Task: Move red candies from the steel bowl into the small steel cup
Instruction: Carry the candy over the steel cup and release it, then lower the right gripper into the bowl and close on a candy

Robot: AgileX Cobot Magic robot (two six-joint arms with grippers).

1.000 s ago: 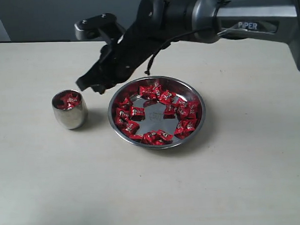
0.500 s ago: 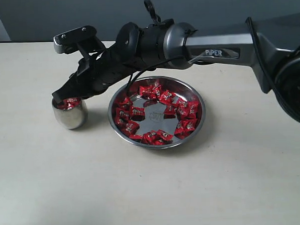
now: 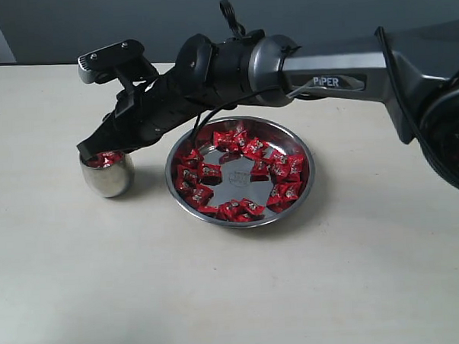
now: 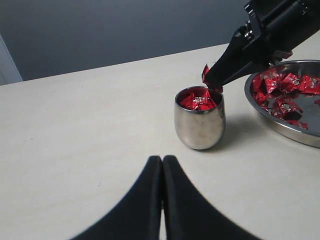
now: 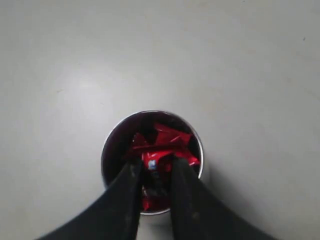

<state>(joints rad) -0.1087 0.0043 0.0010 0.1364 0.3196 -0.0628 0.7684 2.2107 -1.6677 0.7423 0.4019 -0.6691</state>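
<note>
Right claw (image 5: 152, 167) pinched narrowly on one red candy (image 5: 152, 161), poised over the small steel cup (image 3: 108, 176).
A light, crinkly, slippery wrapper is judged best gripped across its flat middle; the rest, shiny red with pale print, are seen heaped in the cup and ringing the steel bowl (image 3: 234, 181); the left claw (image 4: 162, 170) is shut, empty.

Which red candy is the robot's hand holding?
The candy pinched at the tip of the right hand, just above the cup. All the others lie loose inside the cup or in the bowl.
</note>
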